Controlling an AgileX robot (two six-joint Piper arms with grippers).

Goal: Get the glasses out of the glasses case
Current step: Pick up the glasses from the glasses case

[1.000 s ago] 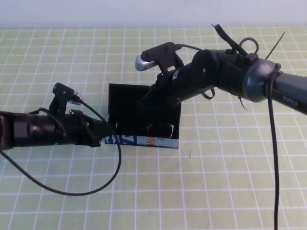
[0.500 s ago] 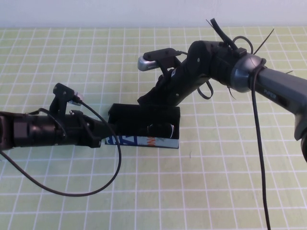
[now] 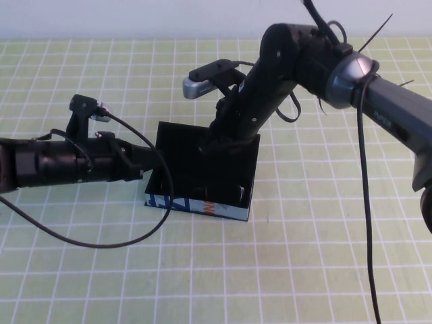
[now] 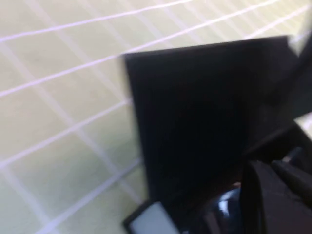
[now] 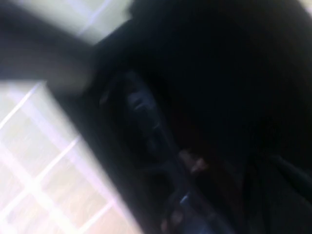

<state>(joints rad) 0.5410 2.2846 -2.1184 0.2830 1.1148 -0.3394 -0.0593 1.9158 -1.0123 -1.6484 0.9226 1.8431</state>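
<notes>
We see a bench (image 3: pixel 304 256) covered by a pale green mat ruled with a white grid, running back to a plain white wall. Directly on it, near the middle, sits the glasses case (image 3: pixel 202 177): an open black box whose near side is light blue with dark blue and orange print. A black cable (image 3: pixel 101 244) loops across the mat left of it.

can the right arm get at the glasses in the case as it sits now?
Probably yes. The glasses case sits open, lid tipped back, and the glasses lie uncovered along its near wall. The right gripper is already down at the open case with its fingers shut. The left gripper is right at the case's left side.
</notes>
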